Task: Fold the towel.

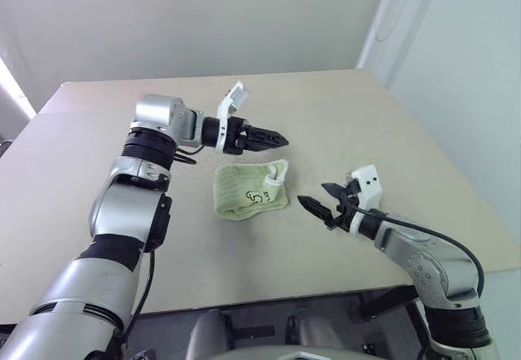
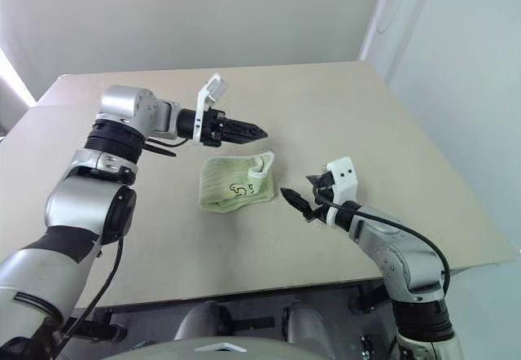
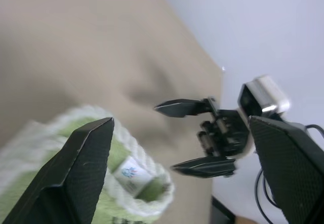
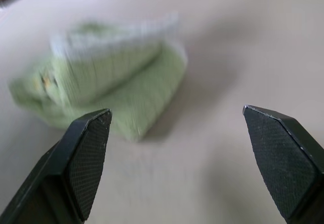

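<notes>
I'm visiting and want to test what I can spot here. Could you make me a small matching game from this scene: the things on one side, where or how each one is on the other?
Things:
1. towel
2. left gripper
3. right gripper
4. table

Places or states:
A. open, empty, low beside the towel
B. beige, bearing the towel
C. lying folded in a bundle, dark marks facing up
D. open, empty, raised just beyond the towel

Pairs: 1-C, 2-D, 3-A, 4-B
</notes>
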Controlling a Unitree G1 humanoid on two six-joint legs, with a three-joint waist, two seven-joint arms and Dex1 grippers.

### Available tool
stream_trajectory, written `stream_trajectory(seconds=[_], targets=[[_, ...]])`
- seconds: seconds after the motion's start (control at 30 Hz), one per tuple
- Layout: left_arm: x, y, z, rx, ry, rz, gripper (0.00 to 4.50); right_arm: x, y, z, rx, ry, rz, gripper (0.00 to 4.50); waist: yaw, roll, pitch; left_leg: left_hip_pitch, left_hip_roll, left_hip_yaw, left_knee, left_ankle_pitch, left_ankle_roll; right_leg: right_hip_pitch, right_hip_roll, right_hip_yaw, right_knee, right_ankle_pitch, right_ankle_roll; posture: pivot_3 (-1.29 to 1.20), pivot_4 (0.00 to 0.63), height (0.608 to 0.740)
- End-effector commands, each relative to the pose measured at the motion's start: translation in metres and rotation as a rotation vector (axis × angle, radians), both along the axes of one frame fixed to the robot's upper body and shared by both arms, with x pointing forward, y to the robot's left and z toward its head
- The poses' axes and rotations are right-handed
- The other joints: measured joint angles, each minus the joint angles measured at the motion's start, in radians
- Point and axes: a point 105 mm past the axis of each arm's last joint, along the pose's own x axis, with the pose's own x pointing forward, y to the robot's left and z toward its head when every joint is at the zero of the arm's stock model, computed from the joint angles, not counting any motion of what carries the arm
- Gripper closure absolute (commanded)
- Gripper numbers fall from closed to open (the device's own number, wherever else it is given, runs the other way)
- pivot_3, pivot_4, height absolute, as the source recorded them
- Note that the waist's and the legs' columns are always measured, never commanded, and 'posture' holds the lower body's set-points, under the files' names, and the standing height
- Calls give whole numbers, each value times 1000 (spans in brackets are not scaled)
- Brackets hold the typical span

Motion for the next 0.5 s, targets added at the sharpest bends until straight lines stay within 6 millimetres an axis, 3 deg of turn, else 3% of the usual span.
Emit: stream_trajectory(seconds=[0.03, 0.27, 0.5], targets=[[12, 25, -9, 140, -156, 30, 34, 4, 10, 46, 75, -139, 36, 138, -1, 1, -1, 0, 0, 0, 0, 0, 0, 0, 0, 0, 0, 0, 0, 0, 0, 683], [23, 64, -21, 260, -381, 51, 34, 19, 48, 72, 89, -188, 134, 138, 3, 1, -1, 0, 0, 0, 0, 0, 0, -1, 0, 1, 1, 0, 0, 0, 0, 683], [19, 79, -27, 285, -489, 7, 34, 33, 85, 52, -19, -161, 233, 138, 0, 1, -1, -2, 0, 2, 2, 0, 0, -1, 0, 1, 1, 0, 0, 0, 0, 683]])
